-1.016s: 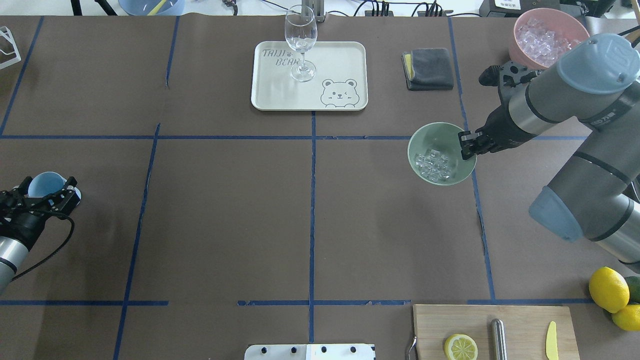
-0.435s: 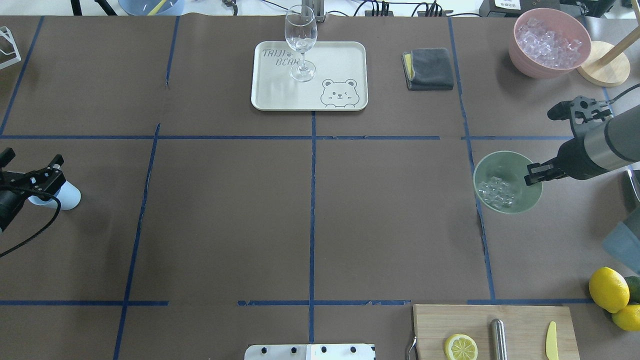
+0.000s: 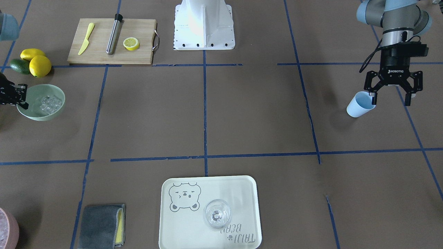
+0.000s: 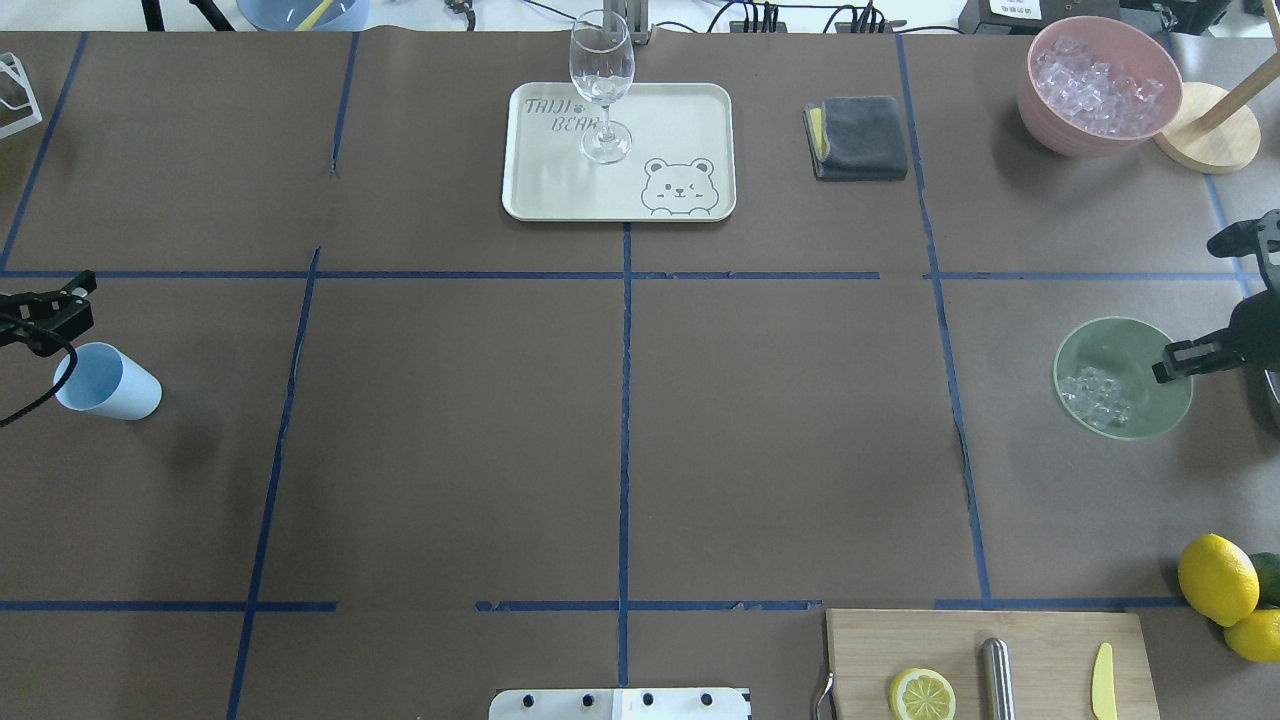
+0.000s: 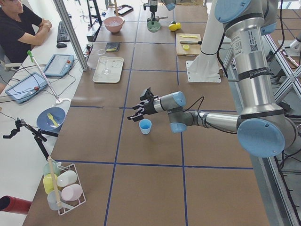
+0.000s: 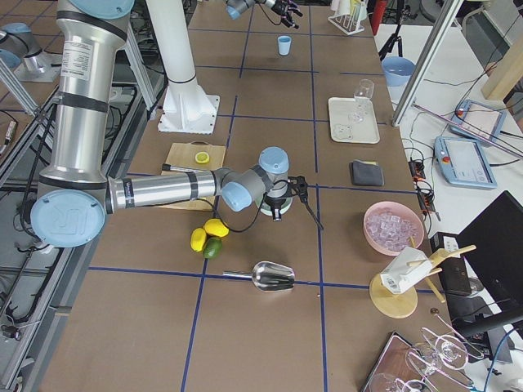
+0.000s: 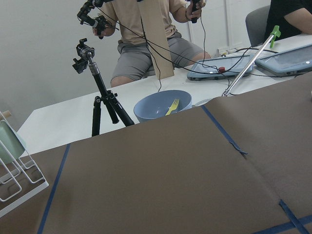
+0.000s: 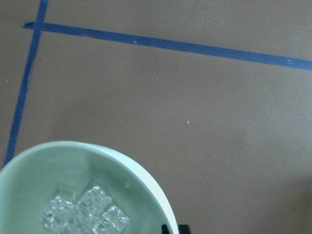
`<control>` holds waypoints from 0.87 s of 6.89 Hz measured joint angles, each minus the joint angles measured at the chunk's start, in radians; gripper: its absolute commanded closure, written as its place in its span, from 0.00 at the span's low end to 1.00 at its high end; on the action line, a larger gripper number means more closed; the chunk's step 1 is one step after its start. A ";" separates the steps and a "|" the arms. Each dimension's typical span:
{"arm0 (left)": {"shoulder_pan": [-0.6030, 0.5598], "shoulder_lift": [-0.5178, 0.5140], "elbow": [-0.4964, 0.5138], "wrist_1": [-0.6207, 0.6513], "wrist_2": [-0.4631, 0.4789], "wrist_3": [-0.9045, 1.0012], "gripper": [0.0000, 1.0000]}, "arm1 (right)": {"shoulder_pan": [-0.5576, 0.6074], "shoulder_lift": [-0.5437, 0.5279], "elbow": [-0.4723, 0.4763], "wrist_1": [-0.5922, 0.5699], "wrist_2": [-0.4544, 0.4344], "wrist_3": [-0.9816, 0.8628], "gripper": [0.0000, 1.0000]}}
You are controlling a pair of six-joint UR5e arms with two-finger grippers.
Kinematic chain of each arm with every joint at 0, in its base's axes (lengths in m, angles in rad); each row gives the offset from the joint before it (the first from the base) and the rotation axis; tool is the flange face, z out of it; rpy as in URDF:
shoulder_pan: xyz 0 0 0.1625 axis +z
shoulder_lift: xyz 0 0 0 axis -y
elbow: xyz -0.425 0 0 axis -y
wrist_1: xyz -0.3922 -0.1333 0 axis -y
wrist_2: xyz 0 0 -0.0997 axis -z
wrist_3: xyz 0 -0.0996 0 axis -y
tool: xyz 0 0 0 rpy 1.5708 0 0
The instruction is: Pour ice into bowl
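The pale mint-green bowl (image 4: 1130, 350) is held just above the table's right side with a small heap of clear ice (image 4: 1096, 388) in it. My right gripper (image 4: 1168, 362) is shut on its right rim. In the front view, bowl (image 3: 33, 114), ice (image 3: 48, 102) and right gripper (image 3: 20, 96) are at the left edge. The right wrist view shows the bowl's rim (image 8: 136, 170) and ice (image 8: 83, 214). The light blue cup (image 4: 108, 382) stands empty at the far left. My left gripper (image 3: 390, 101) is open and empty, just above and behind the cup (image 3: 360, 105).
A pink container (image 4: 1050, 115) full of ice stands back right beside a wooden stand (image 4: 1205, 140). A tray (image 4: 680, 130) holds a wine glass (image 4: 602, 85). A grey cloth (image 4: 860, 138), cutting board (image 4: 1040, 640), lemons (image 4: 1215, 578) and a metal scoop (image 6: 274, 276) are around.
My right gripper moved the bowl with ice to the right and nearer the robot. My left gripper drew away from the blue cup.
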 measured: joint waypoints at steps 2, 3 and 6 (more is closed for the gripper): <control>-0.043 -0.025 0.013 0.020 -0.081 0.025 0.00 | 0.012 0.007 -0.040 0.006 0.017 -0.004 0.92; -0.049 -0.030 0.017 0.024 -0.091 0.026 0.00 | 0.012 0.026 -0.060 0.007 0.019 -0.002 0.19; -0.111 -0.027 0.020 0.030 -0.205 0.027 0.00 | 0.013 0.081 -0.095 0.008 0.030 -0.002 0.00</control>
